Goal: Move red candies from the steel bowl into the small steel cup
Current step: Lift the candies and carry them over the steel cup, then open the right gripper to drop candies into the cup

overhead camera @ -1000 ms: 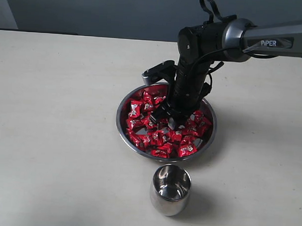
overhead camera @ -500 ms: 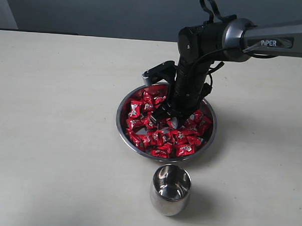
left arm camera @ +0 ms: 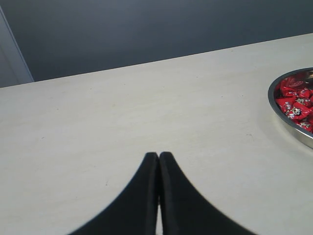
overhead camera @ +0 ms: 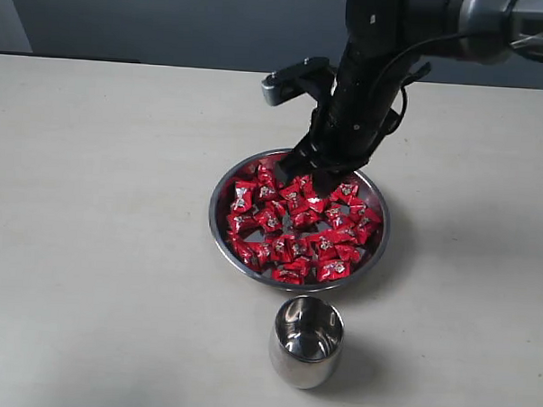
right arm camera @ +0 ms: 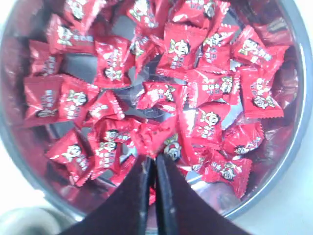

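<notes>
The steel bowl (overhead camera: 216,221) sits mid-table, filled with many red candies (overhead camera: 292,245). My right gripper (overhead camera: 313,181) hangs just above the bowl's far half. In the right wrist view its fingertips (right arm camera: 155,157) are pinched shut on the crinkled edge of one red candy (right arm camera: 155,137), lifted over the pile. The small steel cup (overhead camera: 306,340) stands upright in front of the bowl, and nothing shows inside it. My left gripper (left arm camera: 158,155) is shut with nothing in it, over bare table to the left of the bowl (left arm camera: 275,108). It does not show in the exterior view.
The pale tabletop (overhead camera: 98,250) spreads wide around the bowl and cup. A dark wall (overhead camera: 171,19) runs along the table's far edge. The cup's rim (right arm camera: 24,223) shows at a corner of the right wrist view.
My right gripper has risen out of the candy pile and moved toward the bowl's far side, with a candy pinched at its tips. Bowl and cup stayed put.
</notes>
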Controlling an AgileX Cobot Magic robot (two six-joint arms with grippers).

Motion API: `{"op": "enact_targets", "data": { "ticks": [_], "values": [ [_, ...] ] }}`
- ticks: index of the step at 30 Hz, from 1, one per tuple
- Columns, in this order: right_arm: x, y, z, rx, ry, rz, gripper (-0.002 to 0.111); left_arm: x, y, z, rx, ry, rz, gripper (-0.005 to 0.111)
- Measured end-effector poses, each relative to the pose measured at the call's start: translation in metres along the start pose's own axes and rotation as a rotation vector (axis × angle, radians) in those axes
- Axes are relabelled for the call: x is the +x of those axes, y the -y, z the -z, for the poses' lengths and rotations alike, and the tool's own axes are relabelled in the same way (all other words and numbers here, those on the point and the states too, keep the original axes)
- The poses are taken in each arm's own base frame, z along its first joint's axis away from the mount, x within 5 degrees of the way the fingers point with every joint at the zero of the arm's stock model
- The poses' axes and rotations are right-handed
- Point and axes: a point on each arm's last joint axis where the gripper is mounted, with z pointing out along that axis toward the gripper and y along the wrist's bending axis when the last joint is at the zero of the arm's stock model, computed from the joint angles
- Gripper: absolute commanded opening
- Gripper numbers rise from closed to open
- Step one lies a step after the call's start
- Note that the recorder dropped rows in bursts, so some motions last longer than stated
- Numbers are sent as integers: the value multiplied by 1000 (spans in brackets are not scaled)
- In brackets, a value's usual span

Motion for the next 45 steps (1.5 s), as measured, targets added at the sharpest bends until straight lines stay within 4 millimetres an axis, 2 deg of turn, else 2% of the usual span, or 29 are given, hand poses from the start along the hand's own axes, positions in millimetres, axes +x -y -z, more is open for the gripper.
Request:
{"op": "enact_targets", "data": {
  "ticks": [2,4,9,14,19,25,31,33,37,45],
  "values": [
    [3,-6,23,-31,38,-14,4,0,0,0,0,0,0,0],
    [15,-14,41,-78,48,-29,4,0,0,0,0,0,0,0],
    [43,-31,50,-108,20,-6,4,0,0,0,0,0,0,0],
    [76,-56,56,-136,3,42,4,0,0,0,0,0,0,0],
    [96,-76,60,-163,15,80,4,0,0,0,0,0,0,0],
    [105,-95,44,-183,-19,126,4,0,0,0,0,0,0,0],
    [101,-99,31,-181,-13,130,6,0,0,0,0,0,0,0],
    [100,-99,29,-180,-18,129,12,0,0,0,0,0,0,0],
    [100,-98,22,-175,-46,129,33,0,0,0,0,0,0,0],
    [100,-97,19,-170,-65,134,29,0,0,0,0,0,0,0]
  ]
}}
